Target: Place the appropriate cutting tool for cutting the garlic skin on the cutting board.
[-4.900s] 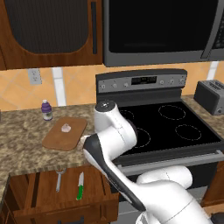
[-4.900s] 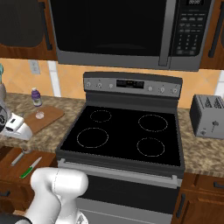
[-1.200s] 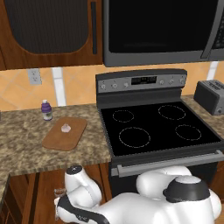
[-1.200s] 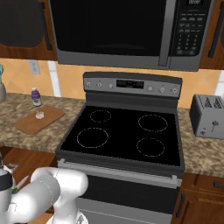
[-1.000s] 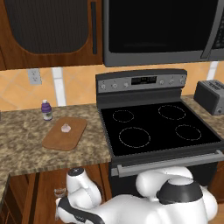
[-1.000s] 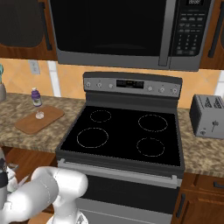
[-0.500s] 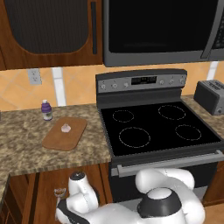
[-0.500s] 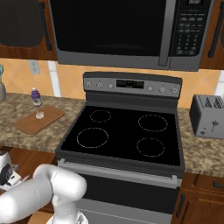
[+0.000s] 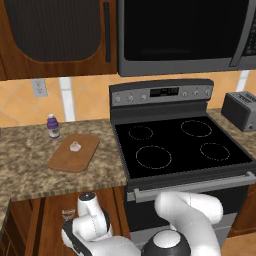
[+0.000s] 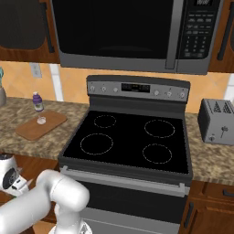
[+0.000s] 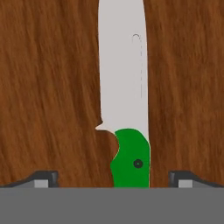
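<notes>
Centre of hand view: green-handled, silver-bladed small knife [image 11: 124, 109] flat on dark wood grain, long axis vertical, blade toward frame top. Two-finger gripper [image 11: 113, 177] wide open astride the handle, gripping nothing. Left of both base views: rounded light-brown wooden board [image 9: 74, 152] [image 10: 40, 125] bearing small whitish garlic bulb [image 9: 75, 146] [image 10: 41, 120].

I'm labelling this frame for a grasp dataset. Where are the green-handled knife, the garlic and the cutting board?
green-handled knife [image 11: 130, 159]: hand view, on its green handle.
garlic [image 9: 75, 146]: left base view, on the bulb's middle.
cutting board [image 9: 65, 161]: left base view, on bare wood near its front.
</notes>
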